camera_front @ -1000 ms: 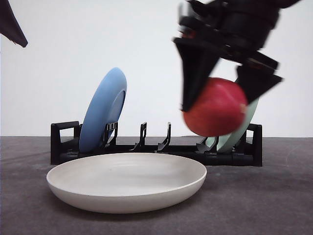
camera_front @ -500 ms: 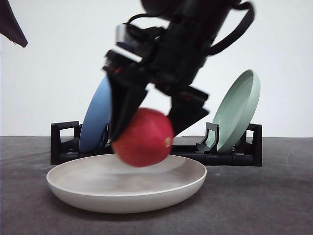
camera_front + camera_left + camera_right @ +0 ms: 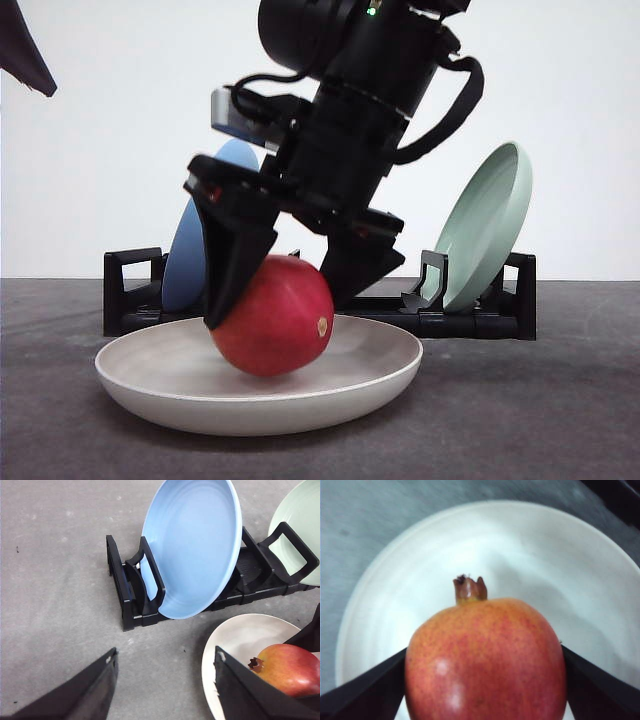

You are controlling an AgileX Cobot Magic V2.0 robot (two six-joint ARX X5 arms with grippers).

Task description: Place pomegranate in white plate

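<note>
The red pomegranate (image 3: 272, 318) is low inside the white plate (image 3: 385, 365), about at the plate's middle in the front view. Its underside is at the plate's floor. My right gripper (image 3: 275, 310) comes down from above and is shut on the fruit, one black finger on each side. The right wrist view shows the pomegranate (image 3: 485, 655) with its tan crown pointing away, over the white plate (image 3: 410, 585). My left gripper (image 3: 165, 655) hangs open over bare table left of the plate (image 3: 235, 635), with the pomegranate (image 3: 290, 667) beside it.
A black dish rack (image 3: 130, 290) stands behind the plate. It holds a blue plate (image 3: 200, 240) upright at its left end and a pale green plate (image 3: 490, 225) at its right end. Grey table stretches in front of and beside the plate.
My right gripper has carried the pomegranate from high at the right, in front of the green plate, leftward and down into the white plate.
</note>
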